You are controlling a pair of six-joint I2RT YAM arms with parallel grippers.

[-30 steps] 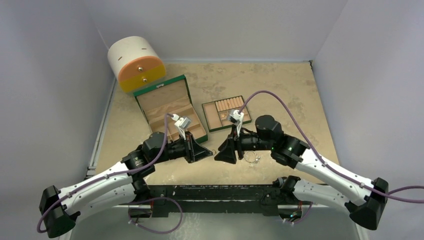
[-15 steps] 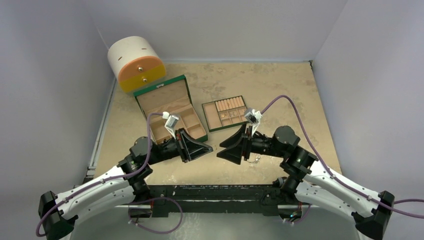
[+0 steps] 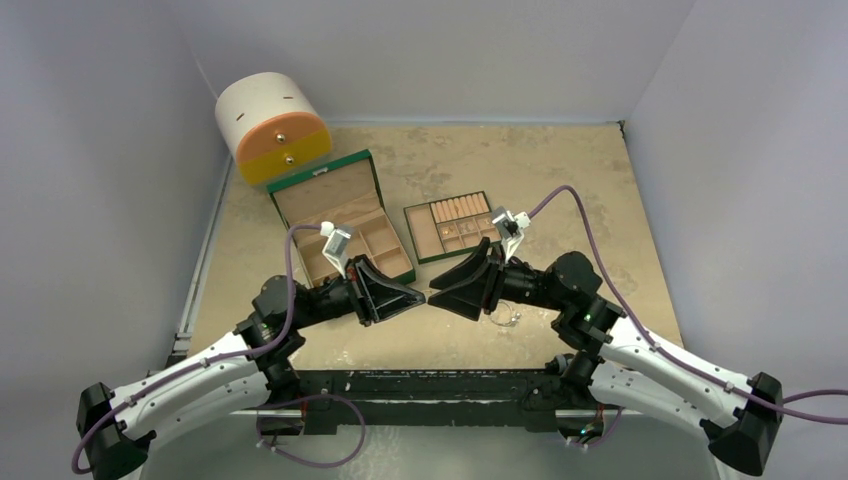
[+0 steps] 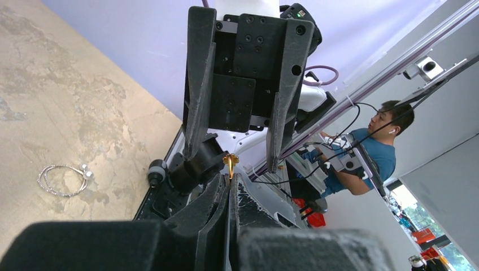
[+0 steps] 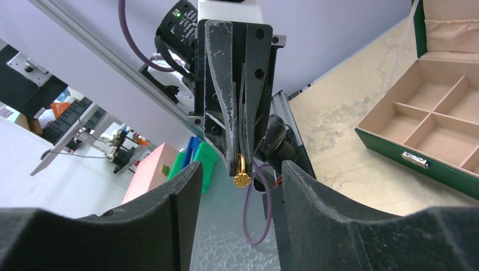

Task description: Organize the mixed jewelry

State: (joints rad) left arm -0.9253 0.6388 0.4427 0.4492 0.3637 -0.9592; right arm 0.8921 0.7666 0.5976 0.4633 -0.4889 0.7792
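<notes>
My left end effector [image 4: 230, 180]: clamped on tiny gold stud earring [image 5: 242, 178]. My right end effector [image 3: 443, 298]: fingers apart, facing it.

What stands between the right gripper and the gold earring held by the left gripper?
Nothing visible: the left gripper pinches the earring at its tips, and the open right gripper faces it with only air between.

The left arm [image 3: 190, 375] and right arm [image 3: 665, 362] wear white shells between black joints, a purple cable [image 3: 567, 188] loops to each white wrist camera [image 3: 336, 241], and the left tool [image 4: 231, 179] and right tool [image 5: 239, 165] are black, wedge-shaped, scuffed and studded with screws.
</notes>
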